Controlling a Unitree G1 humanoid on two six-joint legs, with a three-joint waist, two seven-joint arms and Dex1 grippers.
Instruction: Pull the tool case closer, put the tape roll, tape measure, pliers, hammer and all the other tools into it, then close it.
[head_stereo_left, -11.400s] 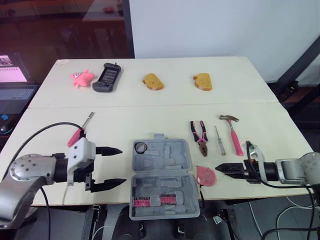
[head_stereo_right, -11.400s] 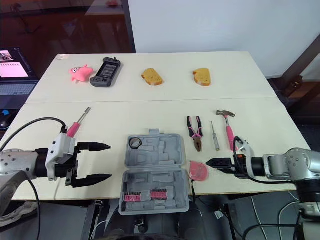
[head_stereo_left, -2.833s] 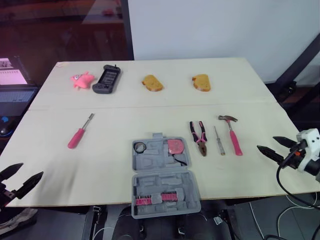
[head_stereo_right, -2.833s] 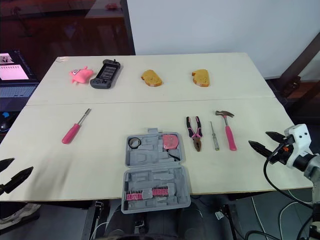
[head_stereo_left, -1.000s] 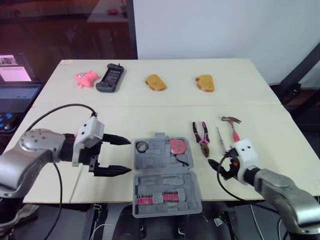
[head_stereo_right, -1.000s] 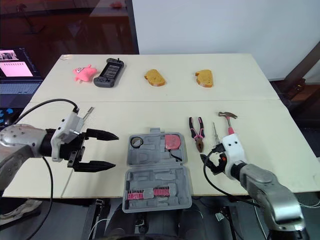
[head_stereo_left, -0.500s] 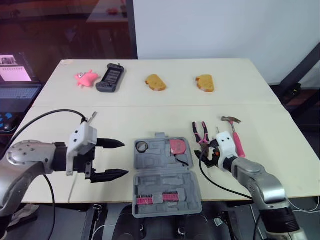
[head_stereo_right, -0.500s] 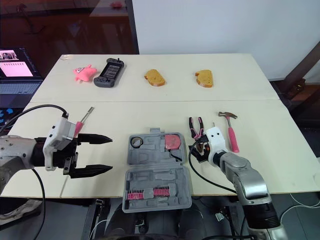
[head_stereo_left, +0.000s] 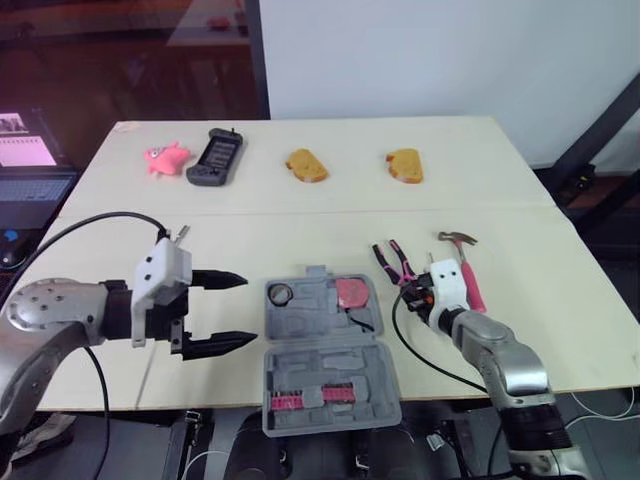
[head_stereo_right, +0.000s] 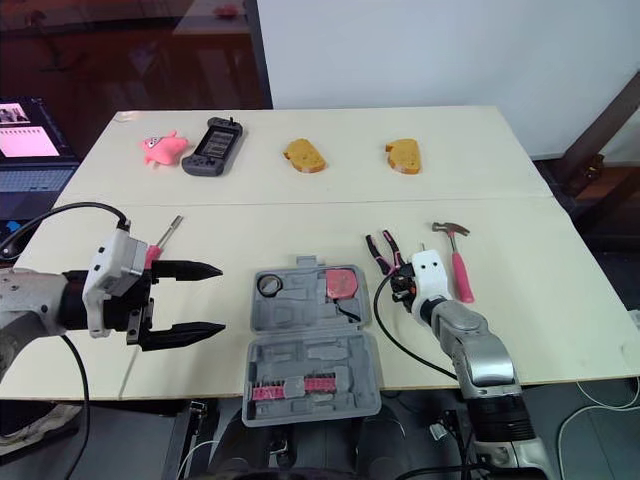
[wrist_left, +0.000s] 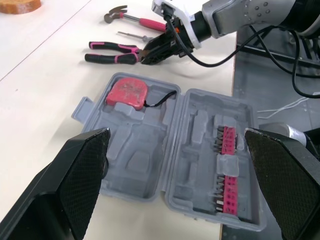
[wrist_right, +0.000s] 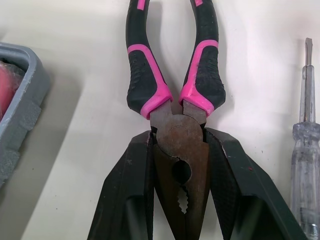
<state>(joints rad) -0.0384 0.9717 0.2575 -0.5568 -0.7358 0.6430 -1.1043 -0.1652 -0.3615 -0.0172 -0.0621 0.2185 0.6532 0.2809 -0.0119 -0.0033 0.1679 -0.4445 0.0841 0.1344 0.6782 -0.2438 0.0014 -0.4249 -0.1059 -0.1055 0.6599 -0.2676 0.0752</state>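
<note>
Broadly, pale table (head_stereo_left: 300, 200), open grey tool case (head_stereo_left: 325, 355) at its near edge, left gripper (head_stereo_left: 250, 308) spread wide beside the case's left, right gripper (wrist_right: 181, 142) clamped on the pliers (wrist_right: 142, 75) by their head, right of the case, pink tape measure (head_stereo_left: 352, 293) inside the case's far half.

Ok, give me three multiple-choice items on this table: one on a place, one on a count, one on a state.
1. Where is the tape measure relative to the case? A beside it; B inside it; C under it.
2. How many bread pieces lie at the far edge? A one; B two; C four.
3. The case is: A closed; B standing on edge; C open flat.

Answers: B, the tape measure sits in a recess of the case's far half; B, two pieces lie apart in one row; C, both halves lie spread with their recesses up.
</note>
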